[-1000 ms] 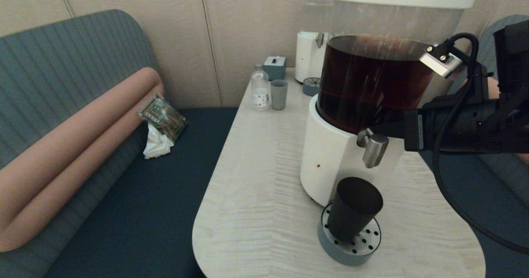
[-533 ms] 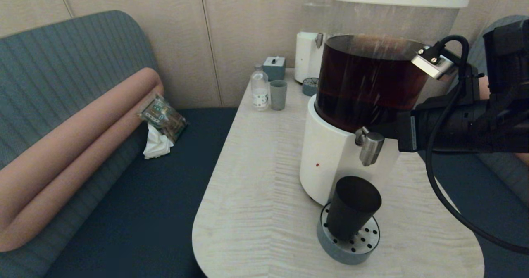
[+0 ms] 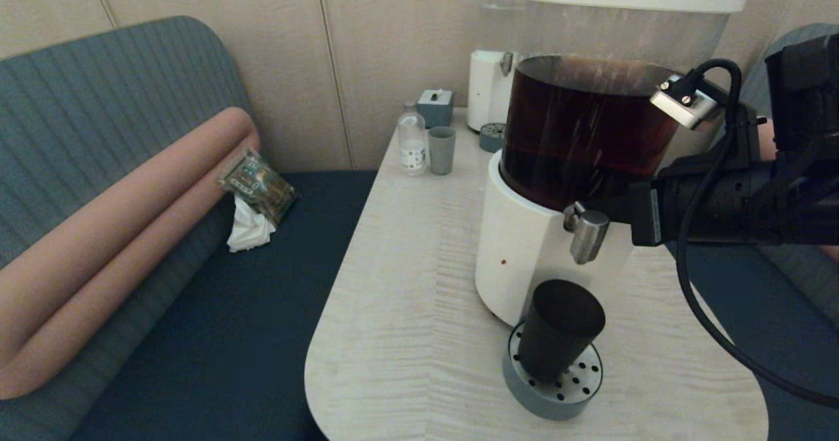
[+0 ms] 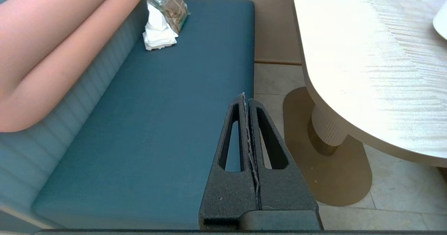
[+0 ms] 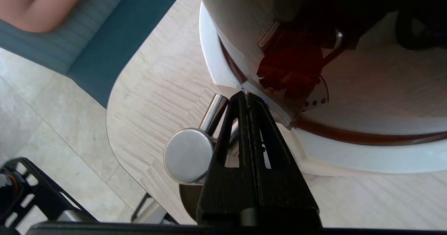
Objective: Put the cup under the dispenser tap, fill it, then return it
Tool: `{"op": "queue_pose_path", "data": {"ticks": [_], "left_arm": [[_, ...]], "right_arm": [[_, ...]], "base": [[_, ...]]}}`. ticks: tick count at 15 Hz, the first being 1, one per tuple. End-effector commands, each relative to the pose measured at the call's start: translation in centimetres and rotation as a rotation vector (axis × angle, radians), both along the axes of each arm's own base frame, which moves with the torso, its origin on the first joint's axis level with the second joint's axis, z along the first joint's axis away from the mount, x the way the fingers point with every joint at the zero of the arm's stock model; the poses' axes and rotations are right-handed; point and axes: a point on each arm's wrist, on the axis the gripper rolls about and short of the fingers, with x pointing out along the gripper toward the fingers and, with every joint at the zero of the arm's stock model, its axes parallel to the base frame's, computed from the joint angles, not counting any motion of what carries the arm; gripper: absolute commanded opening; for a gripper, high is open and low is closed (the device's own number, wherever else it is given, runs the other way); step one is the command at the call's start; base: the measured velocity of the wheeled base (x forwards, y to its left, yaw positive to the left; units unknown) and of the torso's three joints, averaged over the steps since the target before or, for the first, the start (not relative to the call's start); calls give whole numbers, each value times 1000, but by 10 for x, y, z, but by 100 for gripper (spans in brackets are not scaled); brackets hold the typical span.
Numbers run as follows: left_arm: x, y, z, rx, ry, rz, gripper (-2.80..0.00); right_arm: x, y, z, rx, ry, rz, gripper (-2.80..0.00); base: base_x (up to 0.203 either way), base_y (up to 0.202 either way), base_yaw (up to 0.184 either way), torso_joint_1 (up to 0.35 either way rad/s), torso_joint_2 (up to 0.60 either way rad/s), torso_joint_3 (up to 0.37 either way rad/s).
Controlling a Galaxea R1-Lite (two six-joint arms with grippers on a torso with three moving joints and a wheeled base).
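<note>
The matte black cup (image 3: pixel 560 329) stands on the round grey drip tray (image 3: pixel 554 392), right below the brushed-steel dispenser tap (image 3: pixel 585 231) of the big white-based dispenser (image 3: pixel 518 257) with the dark brown tank. My right gripper (image 3: pixel 609 208) reaches in from the right at tap height. In the right wrist view it (image 5: pixel 246 97) is shut on nothing, its fingers lying against the tap's (image 5: pixel 190 154) side with the tips at the seam between tank and base. My left gripper (image 4: pixel 246 98) is shut and hangs over the blue bench, off the table.
At the back of the pale table (image 3: pixel 406 310) stand a pale grey-blue tumbler (image 3: pixel 442 149), a small bottle (image 3: pixel 412 141), a little grey box (image 3: pixel 435 105) and a clear-tank dispenser (image 3: pixel 495 67). A packet and tissue (image 3: pixel 255 195) lie on the bench.
My right arm has moved a little to the left at the tap. The dispenser and tap appear shifted slightly left with it. The cup stays on the tray.
</note>
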Motion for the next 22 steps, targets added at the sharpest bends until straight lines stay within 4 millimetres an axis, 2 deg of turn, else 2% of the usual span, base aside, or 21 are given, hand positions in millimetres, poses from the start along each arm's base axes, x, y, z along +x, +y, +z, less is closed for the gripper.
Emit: {"op": "queue_pose_path", "data": {"ticks": [1,10,22], "left_arm": [[0,0,0,-1,2,1,-280],[0,0,0,-1,1,2,-280],[0,0,0,-1,2,0,-280]], "right_arm": [[-3,2,1,-9,-9,22,-280],[-9,5,7,-18,-47,51,-280],[-5,10,-6,-18,-121,70,-280]], "base": [[0,0,0,0,0,0],[0,0,0,0,0,0],[0,0,0,0,0,0]]}}
